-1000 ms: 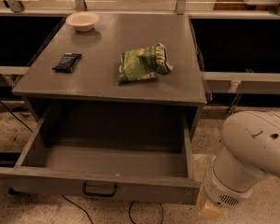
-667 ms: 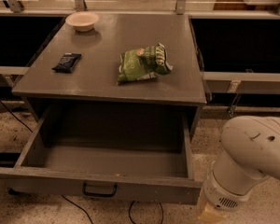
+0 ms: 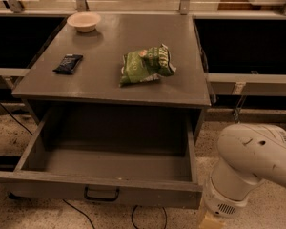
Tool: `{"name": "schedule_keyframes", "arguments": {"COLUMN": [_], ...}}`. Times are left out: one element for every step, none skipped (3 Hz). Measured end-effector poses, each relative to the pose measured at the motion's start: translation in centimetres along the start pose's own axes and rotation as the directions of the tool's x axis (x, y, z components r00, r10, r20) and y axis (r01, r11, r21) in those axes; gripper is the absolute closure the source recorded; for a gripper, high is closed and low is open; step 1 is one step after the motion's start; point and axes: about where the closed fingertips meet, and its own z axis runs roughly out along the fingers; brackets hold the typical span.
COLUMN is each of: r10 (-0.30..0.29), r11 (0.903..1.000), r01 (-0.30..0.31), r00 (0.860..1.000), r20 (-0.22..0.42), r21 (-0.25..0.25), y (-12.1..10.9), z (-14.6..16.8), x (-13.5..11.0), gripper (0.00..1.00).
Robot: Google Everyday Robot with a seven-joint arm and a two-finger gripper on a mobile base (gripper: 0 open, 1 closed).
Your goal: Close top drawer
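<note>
Top drawer (image 3: 47, 187) hung wide open, my arm (image 3: 250, 163) low beside its right front corner.
My gripper was out of frame below the arm, so I couldn't tell its state. On the cabinet top (image 3: 109, 87) lay a green bag (image 3: 145, 66), black packet (image 3: 67, 64) and bowl (image 3: 84, 21).

Table (image 3: 109, 82) top: matt grey paint, smooth. Top drawer (image 3: 52, 182): same matt grey painted wood, front panel scuffed; pull handle (image 3: 101, 195) black, dull. Bag (image 3: 145, 66) mid-table: green, glossy, crinkled film. Packet (image 3: 67, 64) near left edge: black wrapper, slight sheen. Bowl (image 3: 84, 21) at far left corner: pale, smooth. Arm shell (image 3: 257, 156): white smooth plastic, scuffed. Pincer not in view.
</note>
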Motion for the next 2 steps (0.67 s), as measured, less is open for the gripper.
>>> {"name": "schedule_keyframes", "arguments": {"r10": [0.0,0.0], "r11": [1.0,1.0], "r01": [0.0,0.0], "r00": [1.0,1.0], "r20": [0.0,0.0], "r21": [0.0,0.0], "y": [0.0,0.0], "z": [0.0,0.0], "x": [0.0,0.0], "gripper": [0.74,0.51]}}
